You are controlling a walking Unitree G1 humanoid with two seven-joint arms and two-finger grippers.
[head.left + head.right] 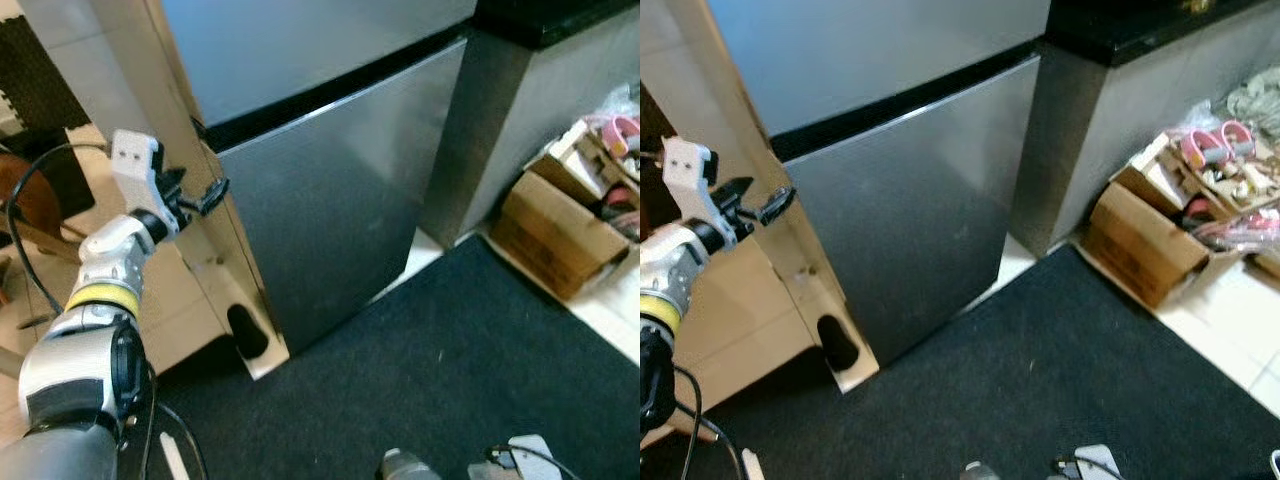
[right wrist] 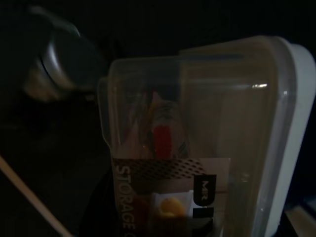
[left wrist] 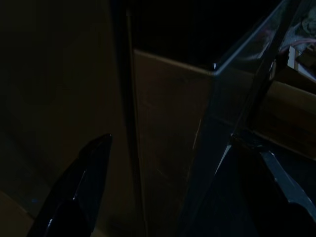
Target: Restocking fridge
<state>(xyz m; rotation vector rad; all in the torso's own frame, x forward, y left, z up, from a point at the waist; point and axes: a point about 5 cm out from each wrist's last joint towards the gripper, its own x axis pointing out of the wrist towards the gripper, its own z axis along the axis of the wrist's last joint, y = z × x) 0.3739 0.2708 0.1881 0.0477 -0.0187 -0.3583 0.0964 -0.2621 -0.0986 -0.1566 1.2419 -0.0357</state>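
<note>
The fridge stands shut, a 2-door steel unit with a dark seam between the upper door and the lower one, set against a tan wood panel on its left edge. The left gripper is raised at the level of that seam, at the fridge's left front corner, its 2 black fingers parted and empty; whether a tip touches the metal cannot be told. The left wrist view, very dark, looks along those spread fingers and adds the corner itself: the dim wood face on one side, the steel edge catching light on the other. The right wrist view gives what the head views lack: a clear plastic storage box with a printed label, something red and something yellow inside, close against the camera; the right gripper's fingers are not visible there, so its grip cannot be judged. The head views add the surroundings: a black mat before the fridge, a dark counter to the right, and past it a cardboard box of clutter on the pale floor.
</note>
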